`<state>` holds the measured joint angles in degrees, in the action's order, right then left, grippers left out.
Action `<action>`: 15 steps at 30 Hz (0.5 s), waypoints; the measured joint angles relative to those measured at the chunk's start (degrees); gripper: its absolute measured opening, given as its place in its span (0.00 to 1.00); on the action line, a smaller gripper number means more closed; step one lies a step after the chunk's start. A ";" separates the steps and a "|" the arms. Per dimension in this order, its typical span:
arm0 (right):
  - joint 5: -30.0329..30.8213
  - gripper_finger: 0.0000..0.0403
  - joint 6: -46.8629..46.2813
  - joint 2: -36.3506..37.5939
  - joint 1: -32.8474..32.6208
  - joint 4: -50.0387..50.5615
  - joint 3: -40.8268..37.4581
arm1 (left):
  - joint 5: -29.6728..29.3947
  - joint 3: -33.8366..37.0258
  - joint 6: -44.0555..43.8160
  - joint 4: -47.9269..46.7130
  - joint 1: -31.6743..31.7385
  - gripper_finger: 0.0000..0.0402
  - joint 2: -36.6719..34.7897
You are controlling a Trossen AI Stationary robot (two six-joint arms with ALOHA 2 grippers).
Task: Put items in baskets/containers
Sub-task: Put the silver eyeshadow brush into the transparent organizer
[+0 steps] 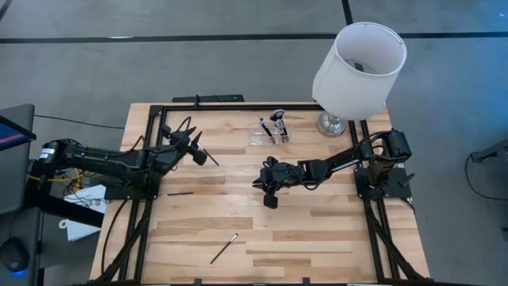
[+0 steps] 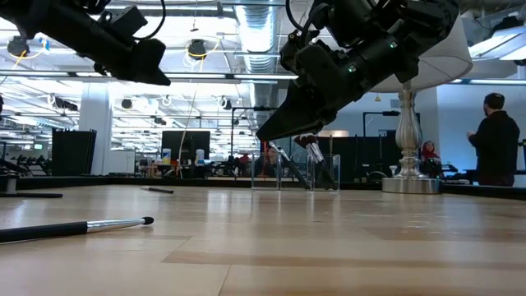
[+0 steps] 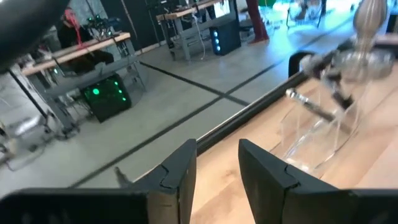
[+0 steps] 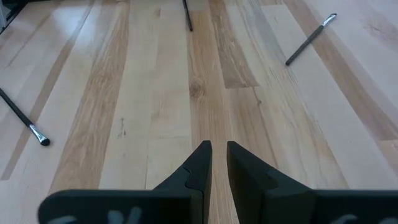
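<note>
The clear organizer (image 1: 268, 137) stands near the table's far edge, and several brushes (image 1: 270, 125) lean in it, heads up; the left wrist view shows the organizer (image 3: 318, 132) too. Loose brushes lie flat on the wood: a silver-tipped one (image 1: 225, 249) near the near edge and a thin black one (image 1: 180, 193) left of centre. The right wrist view shows three loose brushes (image 4: 309, 39), (image 4: 25, 118), (image 4: 186, 15). My left gripper (image 1: 200, 152) hovers open and empty, left of the organizer. My right gripper (image 1: 270, 192) hangs slightly open and empty above the table's middle.
A big white lampshade (image 1: 359, 62) on a silver lamp base (image 1: 332, 123) stands right of the organizer. Black frame rails (image 1: 238, 106) edge the table. In the low view a person (image 2: 495, 140) stands in the room beyond. Bare wood lies between the arms.
</note>
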<state>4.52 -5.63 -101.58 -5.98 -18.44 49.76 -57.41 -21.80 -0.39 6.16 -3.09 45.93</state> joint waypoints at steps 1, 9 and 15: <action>0.00 0.10 0.00 0.00 0.00 0.00 0.00 | 0.00 0.00 0.94 -0.27 0.00 0.29 0.00; 0.00 0.10 0.00 0.00 0.00 0.00 0.00 | -0.01 0.00 7.41 0.75 0.02 0.29 -0.02; 0.00 0.10 0.00 0.00 0.00 -0.02 0.00 | 0.01 0.00 4.66 0.76 0.02 0.29 -0.02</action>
<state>4.52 -5.63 -101.58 -5.98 -18.46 49.76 -57.41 -21.80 4.27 6.92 -3.07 45.91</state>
